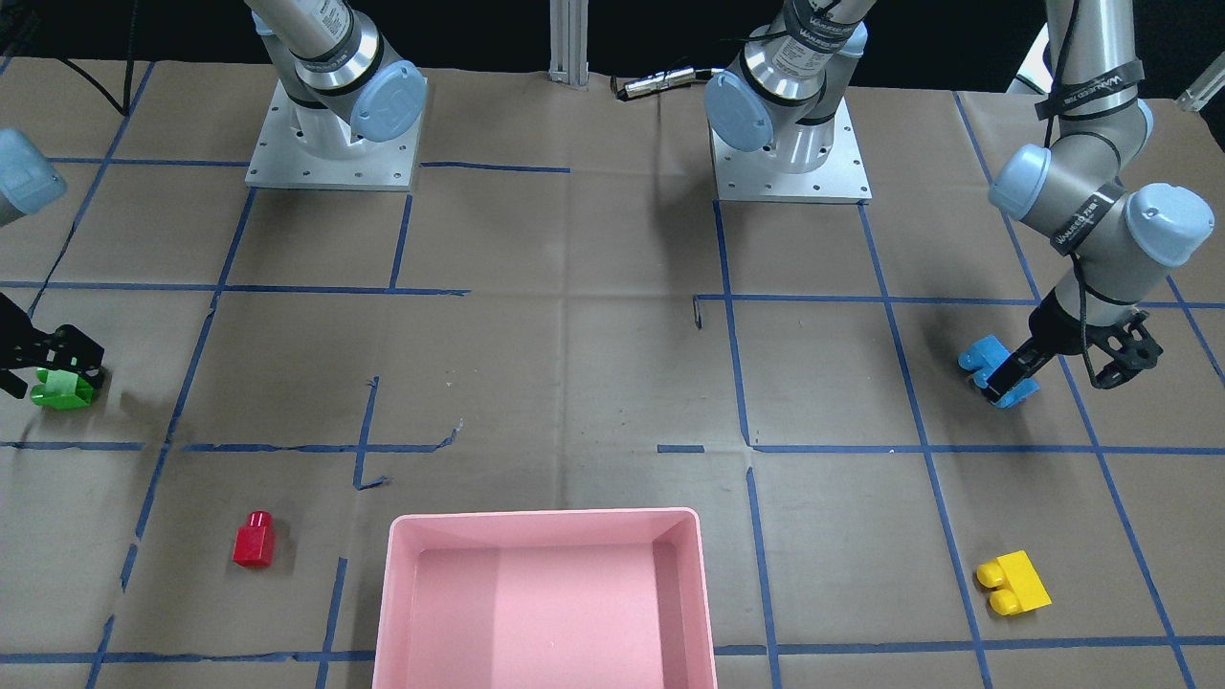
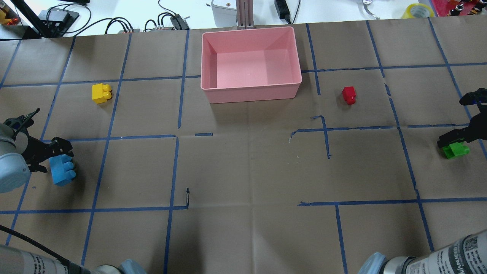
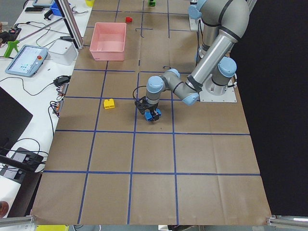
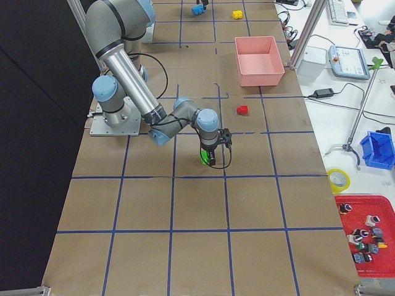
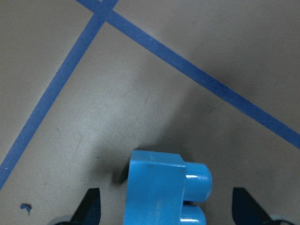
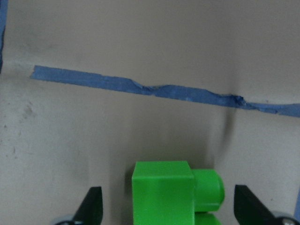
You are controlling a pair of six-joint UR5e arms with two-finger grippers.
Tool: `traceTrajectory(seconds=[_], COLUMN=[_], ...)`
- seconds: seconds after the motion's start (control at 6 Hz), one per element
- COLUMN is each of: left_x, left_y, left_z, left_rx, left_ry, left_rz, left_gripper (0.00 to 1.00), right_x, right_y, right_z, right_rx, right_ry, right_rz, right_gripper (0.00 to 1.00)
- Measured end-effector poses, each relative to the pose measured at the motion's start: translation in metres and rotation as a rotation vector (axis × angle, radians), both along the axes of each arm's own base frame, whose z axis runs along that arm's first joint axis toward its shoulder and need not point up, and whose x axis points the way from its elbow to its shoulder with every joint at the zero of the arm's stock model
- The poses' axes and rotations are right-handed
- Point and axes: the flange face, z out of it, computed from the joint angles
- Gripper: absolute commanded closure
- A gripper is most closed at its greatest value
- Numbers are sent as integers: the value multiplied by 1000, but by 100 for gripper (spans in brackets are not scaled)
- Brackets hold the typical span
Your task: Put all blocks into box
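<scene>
My left gripper [image 5: 166, 208] is open and low over the table, its fingertips on either side of the blue three-stud brick [image 5: 157, 192], with gaps on both sides. The blue brick also shows in the front view [image 1: 978, 356] and the overhead view [image 2: 61, 172]. My right gripper [image 6: 168, 208] is open the same way around the green brick [image 6: 164, 194], which lies at the table's other end [image 2: 455, 151]. The red one-stud brick [image 2: 349, 94] and the yellow two-stud brick [image 2: 101, 93] lie loose on the table. The pink box [image 2: 251, 92] holds nothing.
The brown paper table top carries a grid of blue tape lines [image 2: 175, 171]. Both arm bases [image 1: 330, 144] stand on the robot's side. Cables and devices [image 2: 167, 21] lie beyond the far edge behind the box.
</scene>
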Motion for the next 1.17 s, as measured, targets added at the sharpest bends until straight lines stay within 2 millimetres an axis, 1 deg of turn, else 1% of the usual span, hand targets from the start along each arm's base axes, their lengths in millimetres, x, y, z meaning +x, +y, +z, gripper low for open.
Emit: traceTrajectory(seconds=[0.17, 0.33, 0.5, 0.67, 0.83, 1.0, 1.17], left_x=[2, 4, 2, 0, -1, -2, -3], left_y=[-2, -3, -2, 1, 2, 4, 5], left_z=[-8, -14, -15, -16, -17, -18, -18], left_rx=[-16, -27, -29, -27, -24, -20, -18], left_ry=[-17, -30, -35, -34, -31, -28, -25], left_rz=[-5, -7, -7, -7, -6, -5, -5], left_gripper=[1, 1, 3, 5, 9, 15, 23], right_x=[-1, -2, -4, -5, -5, -5, -7], right_y=[1, 2, 2, 3, 3, 3, -1], right_z=[-1, -2, -1, 0, 2, 7, 29], right_rx=[6, 12, 15, 16, 18, 20, 14], right_ry=[2, 8, 14, 19, 19, 17, 23], right_rz=[13, 20, 38, 62, 72, 84, 97], right_gripper=[13, 38, 71, 92, 95, 95, 94])
